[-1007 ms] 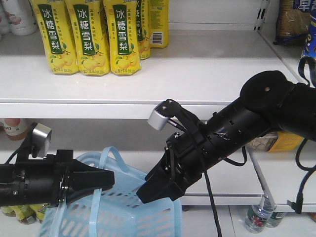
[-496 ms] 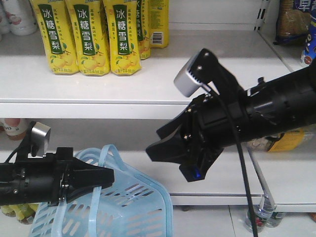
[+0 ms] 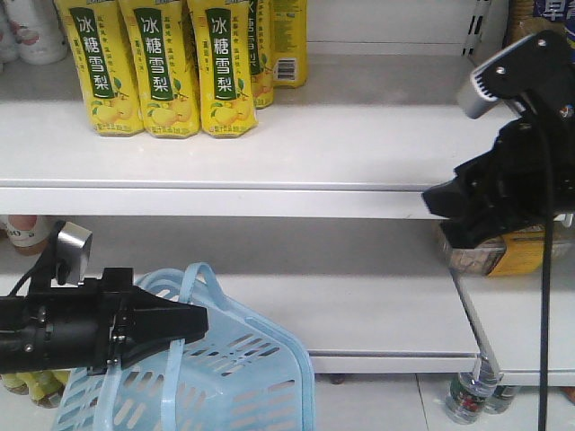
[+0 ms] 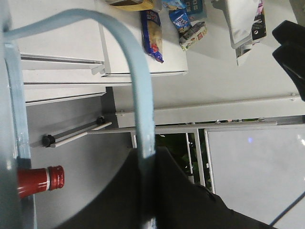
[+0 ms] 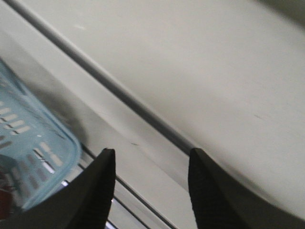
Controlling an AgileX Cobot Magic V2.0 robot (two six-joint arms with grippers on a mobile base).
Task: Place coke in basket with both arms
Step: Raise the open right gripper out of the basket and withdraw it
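The light blue basket (image 3: 243, 377) hangs tilted at the lower left, below the middle shelf. My left gripper (image 3: 193, 323) is shut on its thin loop handle (image 4: 143, 95), which runs between the closed fingers (image 4: 171, 191). The coke shows only as a red cap and neck (image 4: 40, 180) beside the basket's rim (image 4: 12, 119); whether it lies inside is hard to tell. My right gripper (image 3: 436, 215) hovers at the right by the upper shelf's edge. It is open and empty (image 5: 151, 155), up and right of the basket (image 5: 28, 143).
Tall yellow pear-drink bottles (image 3: 162, 72) stand on the white upper shelf (image 3: 341, 144). A yellow snack bag (image 3: 517, 256) lies on the middle shelf behind my right gripper. A metal shelf edge (image 3: 472, 314) slants down to bottles on the shelf below.
My right arm has lifted away from the basket and swung up and to the right with open jaws. The left gripper has kept hold of the handle and barely moved.
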